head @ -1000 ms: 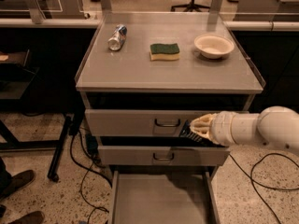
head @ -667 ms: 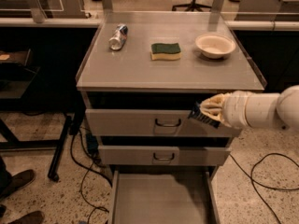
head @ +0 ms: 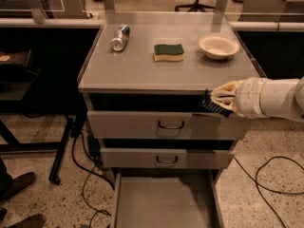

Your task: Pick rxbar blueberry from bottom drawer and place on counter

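Note:
My gripper (head: 221, 99) is at the right front of the cabinet, level with the counter's front edge. It is shut on the rxbar blueberry (head: 212, 108), a small dark bar that sticks out to the left of the cream fingers (head: 228, 92), in front of the top drawer's right end. The bottom drawer (head: 164, 201) is pulled open below, and its grey floor shows nothing on it. The counter (head: 137, 68) is the flat grey top of the cabinet.
On the counter lie a silver can (head: 120, 37) on its side at the back left, a green-and-yellow sponge (head: 168, 52) in the middle, and a white bowl (head: 218, 46) at the back right. Two shut handled drawers (head: 171, 125) sit above the open one. Cables run over the floor.
My gripper has risen with the dark bar, from in front of the top drawer up to the counter's front edge, and shifted slightly right.

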Robot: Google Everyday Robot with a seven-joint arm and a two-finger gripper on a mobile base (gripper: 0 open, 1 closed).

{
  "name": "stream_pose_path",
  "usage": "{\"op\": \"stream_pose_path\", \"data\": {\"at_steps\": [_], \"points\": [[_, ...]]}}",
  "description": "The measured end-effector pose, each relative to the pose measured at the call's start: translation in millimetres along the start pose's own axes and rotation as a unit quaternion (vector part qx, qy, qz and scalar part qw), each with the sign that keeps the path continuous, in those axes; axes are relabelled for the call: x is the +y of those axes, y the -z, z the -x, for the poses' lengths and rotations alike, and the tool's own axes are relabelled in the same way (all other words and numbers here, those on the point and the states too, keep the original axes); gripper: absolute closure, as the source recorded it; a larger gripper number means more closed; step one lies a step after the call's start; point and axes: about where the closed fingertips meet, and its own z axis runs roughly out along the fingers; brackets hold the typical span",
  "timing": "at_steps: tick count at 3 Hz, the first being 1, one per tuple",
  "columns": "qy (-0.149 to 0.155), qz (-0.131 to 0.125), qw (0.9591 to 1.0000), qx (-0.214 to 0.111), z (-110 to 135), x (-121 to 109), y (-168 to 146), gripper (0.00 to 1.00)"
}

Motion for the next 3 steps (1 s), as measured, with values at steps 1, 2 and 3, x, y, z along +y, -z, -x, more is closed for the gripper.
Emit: {"op": "stream_pose_path", "data": {"at_steps": [1, 2, 3], "points": [[0.014, -0.023, 0.9996, 0.007, 2, -32, 16, 1.00], [0.039, -0.057, 0.9973, 0.024, 8, -80, 46, 1.00], [0.039, -0.057, 0.9973, 0.024, 8, -80, 46, 1.00]]}}
